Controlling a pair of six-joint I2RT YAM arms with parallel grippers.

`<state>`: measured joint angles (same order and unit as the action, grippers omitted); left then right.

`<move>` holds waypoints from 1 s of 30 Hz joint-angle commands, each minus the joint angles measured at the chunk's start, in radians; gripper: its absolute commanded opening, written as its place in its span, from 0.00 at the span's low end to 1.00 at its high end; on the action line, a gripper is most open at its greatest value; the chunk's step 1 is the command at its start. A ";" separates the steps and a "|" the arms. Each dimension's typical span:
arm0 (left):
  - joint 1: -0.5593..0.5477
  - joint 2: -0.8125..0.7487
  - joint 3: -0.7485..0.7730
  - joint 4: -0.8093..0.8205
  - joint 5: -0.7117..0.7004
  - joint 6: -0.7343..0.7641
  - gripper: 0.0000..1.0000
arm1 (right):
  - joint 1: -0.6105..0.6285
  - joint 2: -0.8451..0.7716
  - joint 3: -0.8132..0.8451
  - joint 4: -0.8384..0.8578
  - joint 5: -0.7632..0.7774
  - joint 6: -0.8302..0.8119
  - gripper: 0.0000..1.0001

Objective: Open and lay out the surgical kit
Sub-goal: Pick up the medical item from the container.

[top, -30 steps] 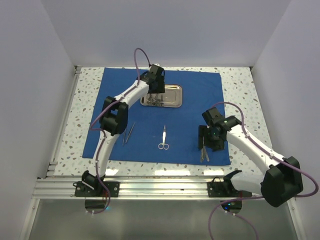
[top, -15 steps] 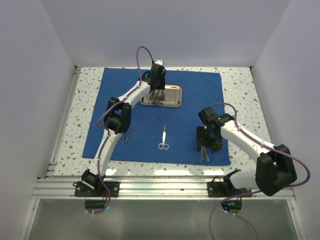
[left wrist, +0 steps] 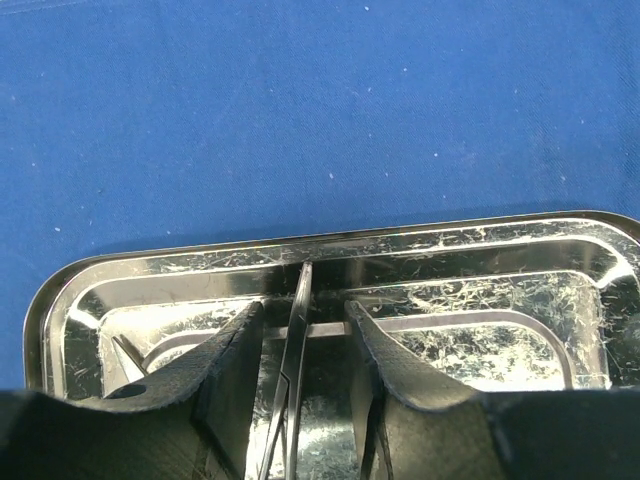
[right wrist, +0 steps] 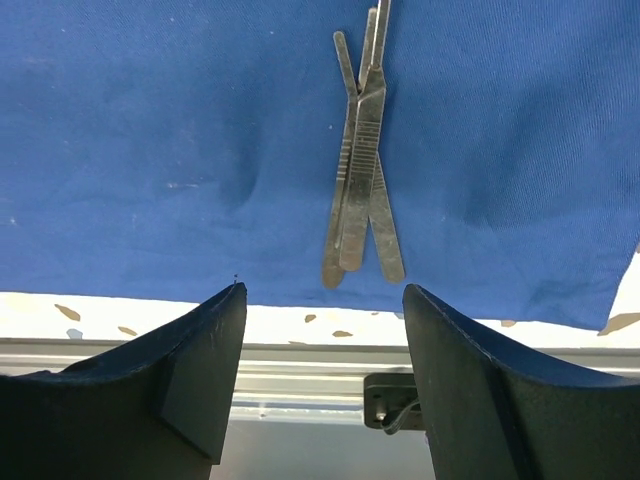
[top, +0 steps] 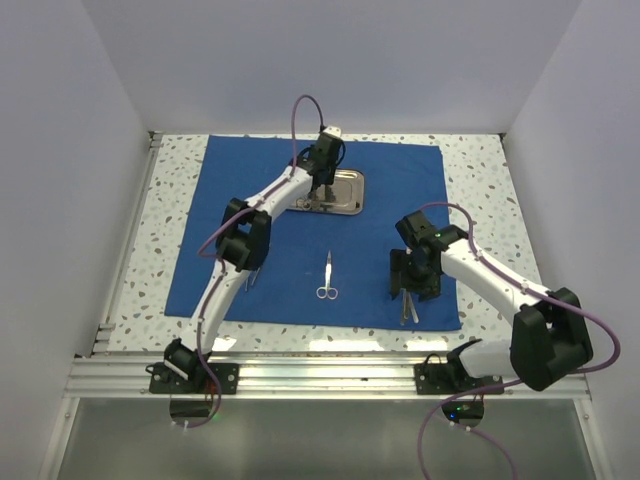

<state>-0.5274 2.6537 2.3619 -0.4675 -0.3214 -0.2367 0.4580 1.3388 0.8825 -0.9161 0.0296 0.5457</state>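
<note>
The royal-blue cloth (top: 400, 190) lies spread flat on the table. The shiny steel tray (top: 345, 192) sits at its far middle. My left gripper (top: 320, 185) is down inside the tray (left wrist: 520, 260), open, its fingers (left wrist: 225, 350) standing either side of a slim silver instrument (left wrist: 297, 340) that lies in the tray. Silver scissors (top: 327, 276) lie on the cloth at mid front. My right gripper (top: 413, 277) hovers wide open just above the cloth (right wrist: 150, 120), with crossed silver tweezers and forceps (right wrist: 360, 170) lying ahead of its fingers, near the cloth's front edge (top: 408, 308).
Another slim silver tool (top: 250, 283) lies on the cloth's left side, mostly hidden under my left arm's elbow. Speckled tabletop (top: 480, 170) borders the cloth. An aluminium rail (top: 320, 375) runs along the near edge; white walls enclose the left, right and back.
My left gripper has turned and shifted right over the tray, lowering around the instrument. My right gripper has drifted slightly left above the tweezers and forceps. The laid-out tools have not moved.
</note>
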 commanded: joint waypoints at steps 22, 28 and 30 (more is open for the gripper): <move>0.038 0.066 -0.061 -0.332 0.317 -0.012 0.00 | 0.001 -0.109 -0.031 0.028 -0.066 -0.016 0.68; 0.040 -0.138 -0.213 -0.021 0.665 -0.104 0.00 | 0.001 -0.136 -0.037 0.023 -0.068 -0.007 0.67; 0.043 -0.170 -0.208 0.071 0.781 -0.163 0.00 | 0.001 -0.147 -0.039 0.020 -0.068 -0.004 0.67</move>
<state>-0.4557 2.5420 2.1933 -0.4335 0.1432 -0.2935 0.4580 1.2255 0.8505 -0.8955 -0.0193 0.5419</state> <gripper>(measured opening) 0.027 0.676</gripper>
